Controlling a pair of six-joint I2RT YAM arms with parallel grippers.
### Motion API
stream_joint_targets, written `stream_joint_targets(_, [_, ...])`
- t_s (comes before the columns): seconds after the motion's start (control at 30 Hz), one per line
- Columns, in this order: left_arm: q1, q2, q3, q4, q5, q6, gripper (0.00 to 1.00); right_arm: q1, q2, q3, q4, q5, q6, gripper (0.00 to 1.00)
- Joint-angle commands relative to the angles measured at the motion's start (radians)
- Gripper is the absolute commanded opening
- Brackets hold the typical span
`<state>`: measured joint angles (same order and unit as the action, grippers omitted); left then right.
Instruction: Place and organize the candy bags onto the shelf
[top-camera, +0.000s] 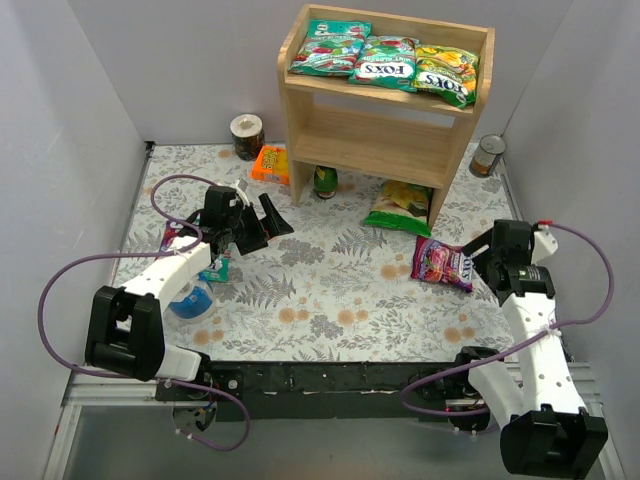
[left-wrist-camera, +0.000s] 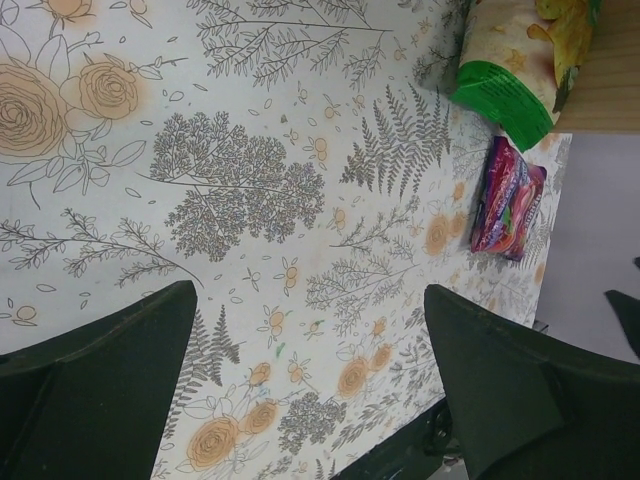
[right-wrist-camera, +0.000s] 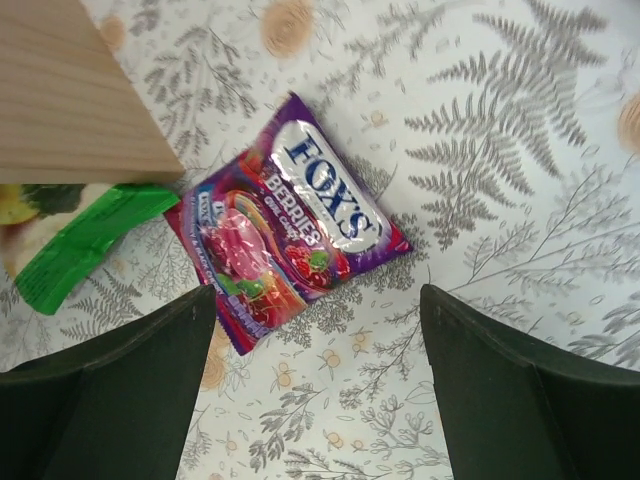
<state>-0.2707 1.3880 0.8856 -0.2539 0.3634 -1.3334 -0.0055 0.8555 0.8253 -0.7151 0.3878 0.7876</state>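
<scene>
Hovering over the purple candy bag (right-wrist-camera: 290, 220), the right claw (right-wrist-camera: 312, 300) has its jaws spread wide and holds nothing. The bag lies flat on the bench (top-camera: 330, 290), label up. In the right wrist view it shows between the two fingers and touches neither. It sits near the right side panel of the shelf (top-camera: 380, 135), close to a larger green snack bag (top-camera: 400, 207) that pokes out from under the lower tier.

Three more candy bags lie in a row on the shelf's top tier, inside the rim. A teal bag (top-camera: 330, 47) is on the left, a green-teal bag (top-camera: 385, 62) in the middle and a yellow-green bag (top-camera: 447, 73) on the right, their edges overlapping.

The left claw (top-camera: 265, 225) is likewise wide apart and empty, over bare patterned bench, well apart from the purple bag. A teal packet (top-camera: 217, 268) shows partly beneath the left arm; what else lies there is too hidden to tell.

An orange packet (top-camera: 271, 163) lies by the shelf's left foot, and a green can (top-camera: 326, 181) stands under the shelf.
</scene>
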Motion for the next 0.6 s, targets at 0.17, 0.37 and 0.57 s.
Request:
stream_joint_targets(0.17, [-0.005, 0.014, 0.027, 0.042, 0.072, -0.007, 0.98, -0.050, -0.083, -0.322, 0.278, -0.274, 0.441, 0.89])
stream_joint_targets(0.37, [-0.005, 0.013, 0.023, 0.042, 0.075, -0.001, 0.98, -0.053, -0.024, -0.469, 0.483, -0.303, 0.570, 0.88])
stream_joint_targets(0.57, [-0.005, 0.013, 0.019, 0.041, 0.071, -0.001, 0.98, -0.053, 0.062, -0.517, 0.563, -0.287, 0.645, 0.85])
